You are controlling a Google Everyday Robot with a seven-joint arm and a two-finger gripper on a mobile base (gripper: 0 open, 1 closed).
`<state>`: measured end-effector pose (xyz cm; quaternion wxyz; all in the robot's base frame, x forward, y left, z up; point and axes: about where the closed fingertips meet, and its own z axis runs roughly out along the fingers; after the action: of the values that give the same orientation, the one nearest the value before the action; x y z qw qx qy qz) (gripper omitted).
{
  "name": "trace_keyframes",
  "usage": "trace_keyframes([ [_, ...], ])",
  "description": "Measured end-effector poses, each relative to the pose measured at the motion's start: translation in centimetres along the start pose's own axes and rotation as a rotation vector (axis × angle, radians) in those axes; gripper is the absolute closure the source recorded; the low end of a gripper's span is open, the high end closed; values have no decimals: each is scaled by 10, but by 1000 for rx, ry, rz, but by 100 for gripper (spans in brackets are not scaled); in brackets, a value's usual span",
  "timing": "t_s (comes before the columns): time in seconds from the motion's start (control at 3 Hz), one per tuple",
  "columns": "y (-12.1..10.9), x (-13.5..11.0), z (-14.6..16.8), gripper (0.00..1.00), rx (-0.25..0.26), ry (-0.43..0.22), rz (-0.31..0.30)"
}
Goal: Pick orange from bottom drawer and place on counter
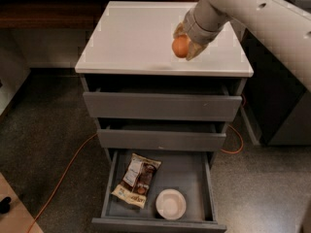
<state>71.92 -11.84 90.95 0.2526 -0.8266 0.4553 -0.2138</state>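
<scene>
Gripper (186,41) over bench (131,42), jaws pinching orange (180,46); I'm holding it inboard of the edge, so it shouldn't roll off.

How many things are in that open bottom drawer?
2: snack packet left, white bowl front; the back may be hidden. The gripper holds the orange over the counter.

No text can be read anywhere. The brown-and-white crinkled snack packet (136,180) in the open shallow dark grey bottom drawer (188,171) has printing on it, but no letters or brand can be made out. The two-finger gripper (184,45) is over the right part of the glossy white counter top (131,38), clasping the small round orange fruit (180,46). None of these bears any legible marking.
</scene>
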Motion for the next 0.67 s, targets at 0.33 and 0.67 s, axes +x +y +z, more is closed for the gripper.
trace_keyframes([
  [0.33,-23,17,15,100,-30,5,-96],
  [0.67,-35,34,35,100,-77,13,-240],
])
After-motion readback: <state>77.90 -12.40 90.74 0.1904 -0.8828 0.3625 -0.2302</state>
